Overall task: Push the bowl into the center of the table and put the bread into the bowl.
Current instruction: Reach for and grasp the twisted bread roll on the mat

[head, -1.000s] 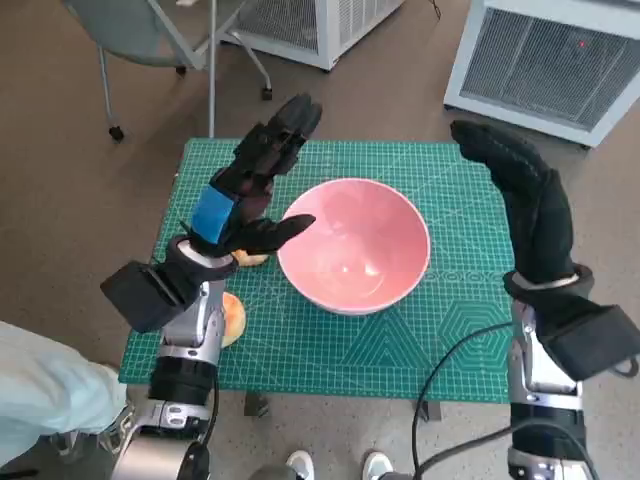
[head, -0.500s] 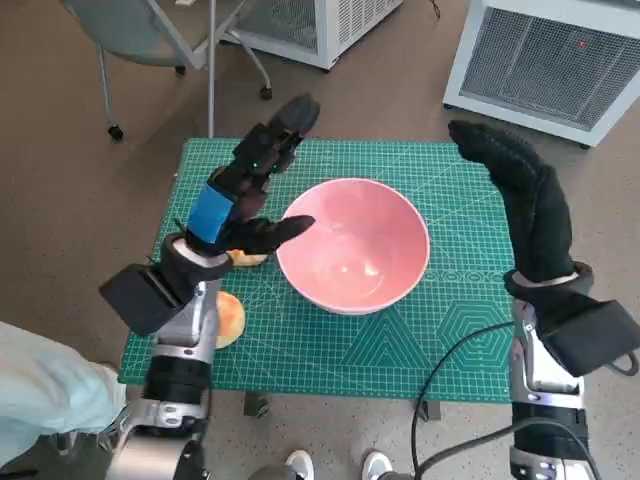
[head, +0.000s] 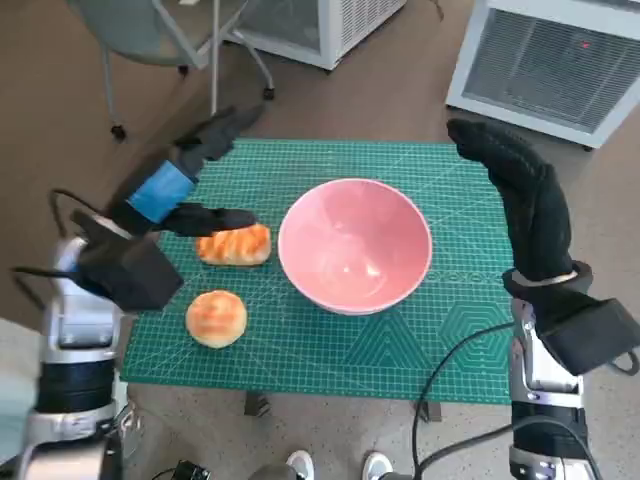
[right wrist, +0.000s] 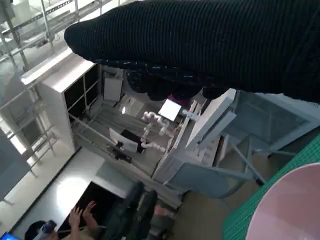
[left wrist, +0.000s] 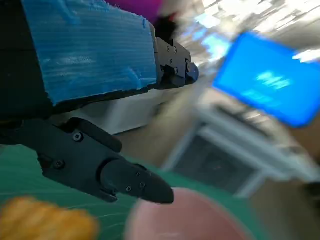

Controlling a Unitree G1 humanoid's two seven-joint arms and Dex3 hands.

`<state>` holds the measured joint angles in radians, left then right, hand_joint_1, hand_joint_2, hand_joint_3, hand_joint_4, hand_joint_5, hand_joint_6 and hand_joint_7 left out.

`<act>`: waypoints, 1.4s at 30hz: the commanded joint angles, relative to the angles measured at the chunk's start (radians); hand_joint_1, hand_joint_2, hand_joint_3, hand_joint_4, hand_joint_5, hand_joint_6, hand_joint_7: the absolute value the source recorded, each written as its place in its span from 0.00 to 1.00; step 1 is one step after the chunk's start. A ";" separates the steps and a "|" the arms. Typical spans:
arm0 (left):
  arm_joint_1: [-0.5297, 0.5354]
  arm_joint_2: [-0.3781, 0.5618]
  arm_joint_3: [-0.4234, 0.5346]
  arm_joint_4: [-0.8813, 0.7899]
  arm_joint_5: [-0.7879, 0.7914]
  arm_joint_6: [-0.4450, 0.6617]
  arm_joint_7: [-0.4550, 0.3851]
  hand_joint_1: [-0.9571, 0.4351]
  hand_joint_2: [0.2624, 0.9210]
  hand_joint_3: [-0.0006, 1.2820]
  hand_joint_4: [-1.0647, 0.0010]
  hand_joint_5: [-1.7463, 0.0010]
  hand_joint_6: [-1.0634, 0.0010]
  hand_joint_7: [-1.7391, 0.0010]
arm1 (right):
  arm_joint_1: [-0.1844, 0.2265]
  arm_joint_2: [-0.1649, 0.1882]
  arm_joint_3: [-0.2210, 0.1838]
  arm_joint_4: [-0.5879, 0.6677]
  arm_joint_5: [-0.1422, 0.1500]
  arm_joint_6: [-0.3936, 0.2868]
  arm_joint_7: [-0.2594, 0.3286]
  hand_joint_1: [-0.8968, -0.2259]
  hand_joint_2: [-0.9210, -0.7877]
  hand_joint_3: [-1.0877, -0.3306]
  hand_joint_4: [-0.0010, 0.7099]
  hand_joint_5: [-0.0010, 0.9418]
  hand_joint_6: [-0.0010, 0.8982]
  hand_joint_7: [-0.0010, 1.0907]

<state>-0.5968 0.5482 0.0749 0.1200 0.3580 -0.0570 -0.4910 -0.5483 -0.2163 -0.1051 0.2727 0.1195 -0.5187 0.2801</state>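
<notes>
An empty pink bowl [head: 354, 244] sits near the middle of the green cutting mat [head: 320, 340]. Just left of it lies an oblong golden bread [head: 234, 245], and a round bun [head: 216, 317] lies nearer the front left. My left hand [head: 182, 181] hovers above the mat's left side with fingers spread and nothing in it; its thumb reaches over the oblong bread. The left wrist view shows the hand's fingers [left wrist: 120, 175] above the blurred bread [left wrist: 47, 224] and bowl [left wrist: 190, 217]. My right hand [head: 512, 180] stands raised with straight fingers to the right of the bowl, holding nothing.
A chair [head: 150, 30] stands behind the table's left corner. White louvred cabinets [head: 555, 60] stand behind the table on the right. A person's light sleeve [head: 12, 395] shows at the lower left. Feet [head: 335, 465] show below the table's front edge.
My left arm has swung out to the left, away from the bowl's rim. Both breads, partly hidden under it before, now show fully. Bowl and right hand have not moved.
</notes>
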 commanded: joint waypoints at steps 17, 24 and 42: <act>0.001 0.065 -0.196 0.136 0.086 0.127 -0.014 0.53 0.75 0.00 0.90 0.99 0.74 0.99 | -0.050 0.001 0.028 0.072 0.000 0.037 0.018 0.37 0.00 0.46 0.30 0.00 0.00 0.51; -0.029 0.054 -0.248 0.233 0.106 0.105 0.013 0.53 0.75 0.00 0.89 1.00 0.73 0.99 | -0.059 -0.005 0.030 0.101 0.001 0.022 0.024 0.34 0.00 0.47 0.30 0.00 0.00 0.51; -0.178 -0.035 -0.390 0.589 0.149 0.085 0.033 0.59 0.76 0.00 0.78 0.99 0.65 0.99 | -0.047 -0.006 0.033 0.101 0.010 0.022 0.030 0.34 0.00 0.47 0.30 0.00 0.00 0.50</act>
<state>-0.7240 0.5421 -0.2810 0.6198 0.4814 0.0378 -0.4722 -0.6106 -0.2220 -0.0765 0.3697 0.1310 -0.5050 0.2967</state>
